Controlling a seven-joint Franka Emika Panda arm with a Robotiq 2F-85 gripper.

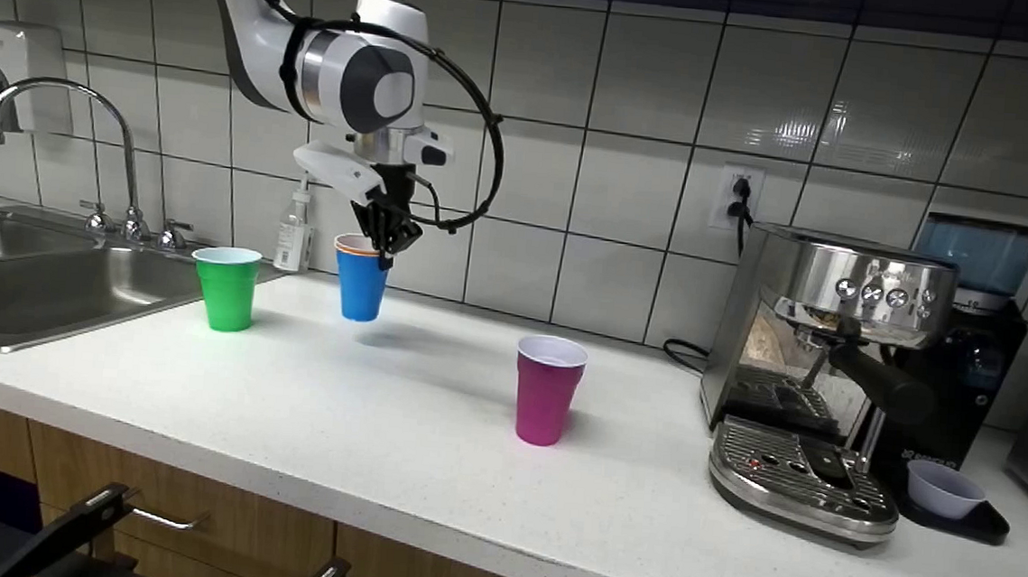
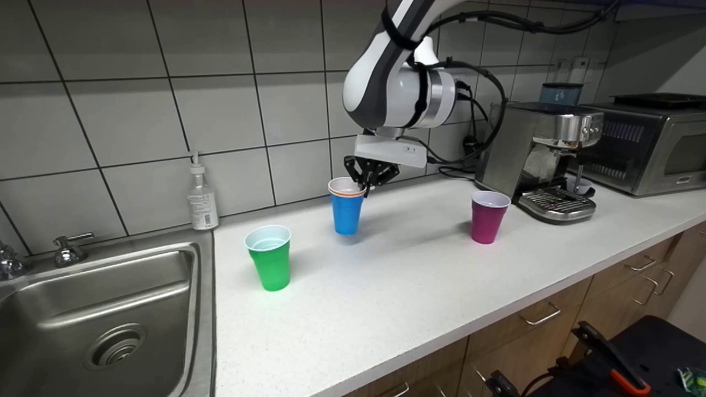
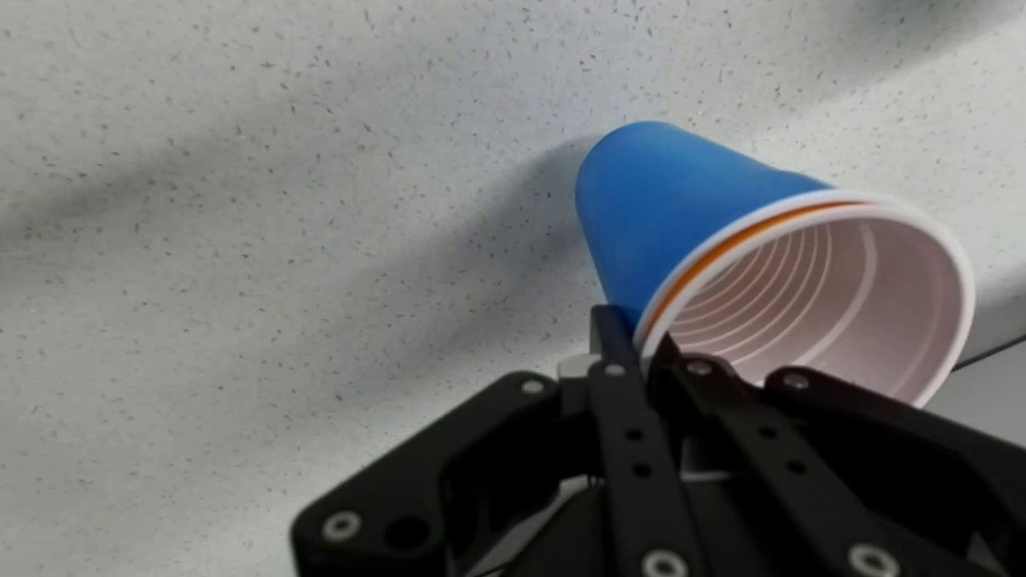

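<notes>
1. My pincer [image 3: 638, 343] straddles the rim of the blue cup [image 3: 669, 204], one jaw inside, one outside, drawn almost together.
2. An orange cup [image 3: 898, 280] nests inside it; I judge the pinch spans both to bind the pair, which appears just above the desk [image 1: 378, 415].
3. The green cup [image 2: 271, 266] stands toward the sink [image 1: 116, 292], the purple cup [image 2: 487, 221] toward the coffee machine [image 1: 771, 361]; the tiled wall [image 1: 535, 177] limits room behind.
</notes>
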